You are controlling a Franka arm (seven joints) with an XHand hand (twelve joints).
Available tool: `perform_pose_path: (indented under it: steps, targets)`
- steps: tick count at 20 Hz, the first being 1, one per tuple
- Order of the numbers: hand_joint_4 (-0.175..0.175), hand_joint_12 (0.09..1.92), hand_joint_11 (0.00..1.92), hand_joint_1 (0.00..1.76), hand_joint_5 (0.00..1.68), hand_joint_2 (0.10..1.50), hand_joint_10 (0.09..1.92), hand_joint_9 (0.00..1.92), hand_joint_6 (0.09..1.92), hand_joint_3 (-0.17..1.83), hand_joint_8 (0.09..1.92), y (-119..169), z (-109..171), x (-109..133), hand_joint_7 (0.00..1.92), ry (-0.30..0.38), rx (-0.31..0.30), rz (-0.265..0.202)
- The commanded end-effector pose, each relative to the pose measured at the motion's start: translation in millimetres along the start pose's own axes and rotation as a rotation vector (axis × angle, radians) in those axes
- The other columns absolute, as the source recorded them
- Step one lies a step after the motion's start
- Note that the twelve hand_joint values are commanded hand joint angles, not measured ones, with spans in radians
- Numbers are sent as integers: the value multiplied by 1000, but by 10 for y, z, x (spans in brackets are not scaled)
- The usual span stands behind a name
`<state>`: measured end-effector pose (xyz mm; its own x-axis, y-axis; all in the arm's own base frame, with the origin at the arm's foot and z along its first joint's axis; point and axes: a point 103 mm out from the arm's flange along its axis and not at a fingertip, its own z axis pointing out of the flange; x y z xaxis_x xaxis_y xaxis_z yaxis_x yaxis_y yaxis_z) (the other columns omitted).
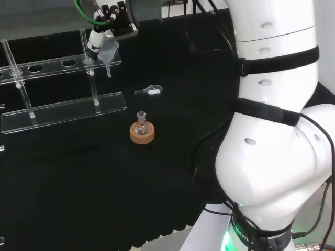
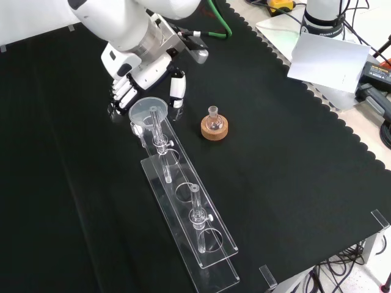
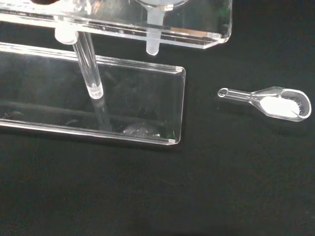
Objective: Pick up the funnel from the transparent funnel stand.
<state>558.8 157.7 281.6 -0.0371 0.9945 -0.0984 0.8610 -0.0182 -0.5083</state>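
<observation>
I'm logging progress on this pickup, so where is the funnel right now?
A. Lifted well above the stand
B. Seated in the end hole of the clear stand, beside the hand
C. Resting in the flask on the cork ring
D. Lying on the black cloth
B: the funnel sits in the stand's end hole, stem hanging through, with the hand right beside it.

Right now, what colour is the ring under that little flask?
Tan, a cork ring stand; the head view shows it best.

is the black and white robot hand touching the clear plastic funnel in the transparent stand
Cannot tell. In the front view the hand sits right behind the clear funnel in the transparent stand, fingers at its rim, but neither contact nor a gap shows plainly.
</observation>
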Motion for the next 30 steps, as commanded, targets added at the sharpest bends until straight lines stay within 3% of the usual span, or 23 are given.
perform_pose_path:
  steps: [1, 14, 18, 22, 24, 27, 30]
  targets:
    - [-38, 1524, 229, 641, 150, 873, 892, 155, 87, -175, 451, 61, 49, 17, 0, -3, 13, -1]
    - [-55, 1492, 302, 658, 250, 885, 781, 363, 87, -175, 714, 109, 80, 28, 34, -48, 56, 17]
    - [-63, 1470, 346, 663, 293, 892, 700, 484, 87, -175, 731, 100, 77, 17, 119, -60, 27, 19]
    - [-70, 1421, 428, 691, 455, 925, 603, 692, 87, -175, 728, 43, 19, 10, 347, -81, -56, 41]
    - [-65, 1382, 486, 734, 559, 960, 555, 806, 87, -175, 718, -6, -24, 28, 487, -130, -123, 57]
    - [-43, 1311, 590, 817, 736, 1025, 459, 999, 313, -175, 673, -95, -110, 43, 702, -151, -221, 70]
    - [-23, 1258, 669, 872, 806, 1068, 406, 1112, 529, -175, 656, -198, -252, 50, 809, -155, -254, 65]
